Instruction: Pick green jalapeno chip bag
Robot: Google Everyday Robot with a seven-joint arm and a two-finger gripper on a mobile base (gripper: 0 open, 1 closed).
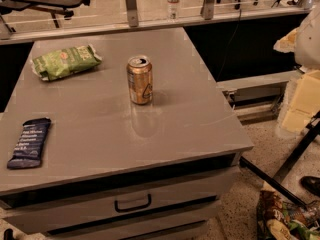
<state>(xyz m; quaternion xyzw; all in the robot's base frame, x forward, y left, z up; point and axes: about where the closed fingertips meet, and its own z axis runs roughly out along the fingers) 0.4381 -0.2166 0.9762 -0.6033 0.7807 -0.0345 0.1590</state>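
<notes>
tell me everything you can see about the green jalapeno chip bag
The green jalapeno chip bag is a small light-green crinkled packet with a round orange-red logo and pale lettering. It lies flat, long side running left to right, at the back left of the grey table, left of the can and apart from it. Only the tabletop touches it; the gripper is beyond the table's right side.

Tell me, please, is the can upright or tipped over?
Upright: the can stands on its base on the table, its opened top facing up. The gripper is partly in view.
</notes>
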